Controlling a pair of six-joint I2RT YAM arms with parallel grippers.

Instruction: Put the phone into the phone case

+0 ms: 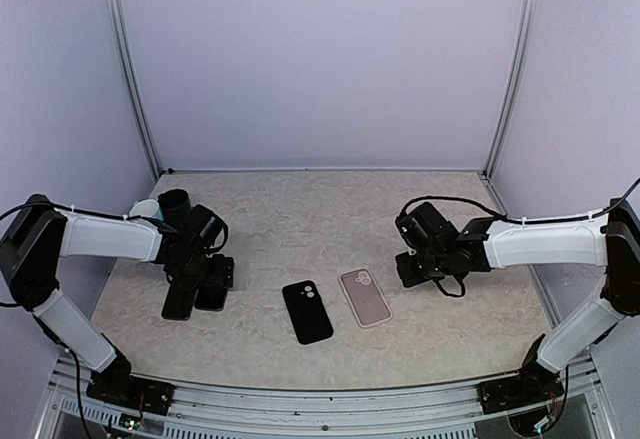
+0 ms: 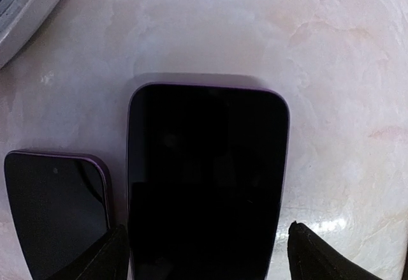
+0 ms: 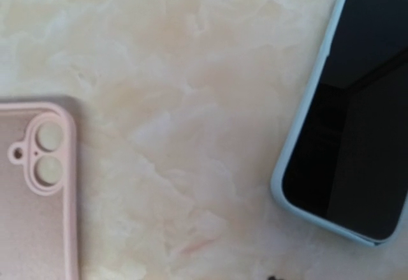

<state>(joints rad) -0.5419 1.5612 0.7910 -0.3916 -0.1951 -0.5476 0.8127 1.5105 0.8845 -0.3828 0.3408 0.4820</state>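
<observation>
Two robot arms are reaching over a pale marbled bench (image 1: 300,209). The left tool (image 2: 205,257) is hovering low over a purple-edged phone (image 2: 207,178), which is lying flat with its dark screen up. The tool's fingers (image 2: 105,261) are standing spread, one along each long side of the phone, close beside its edges and pinching nothing. The phone's long axis is running straight out ahead of the tool, so the fingers are facing each other across its short width. The coming grasp seems to be depending on that alignment. A second dark phone (image 2: 54,210) is lying parallel to the first, just outside the finger on the left of the wrist view, close enough that a careless move may nudge it.

From above, a black case (image 1: 307,311) is lying flat off to the side of the left tool, toward the other arm and apart from both tools. A pink case (image 1: 365,297) is lying just past it, nearer the right tool (image 1: 412,267). The left tool is the nearer one to the purple-edged phone, and the black case is the nearer case. Which case this phone is meant for cannot be told.

The right tool is hanging low beside the pink case. Its wrist camera is showing a blue-edged phone (image 3: 354,114) on one side and the pink case on the other. Its fingers are standing part open.
</observation>
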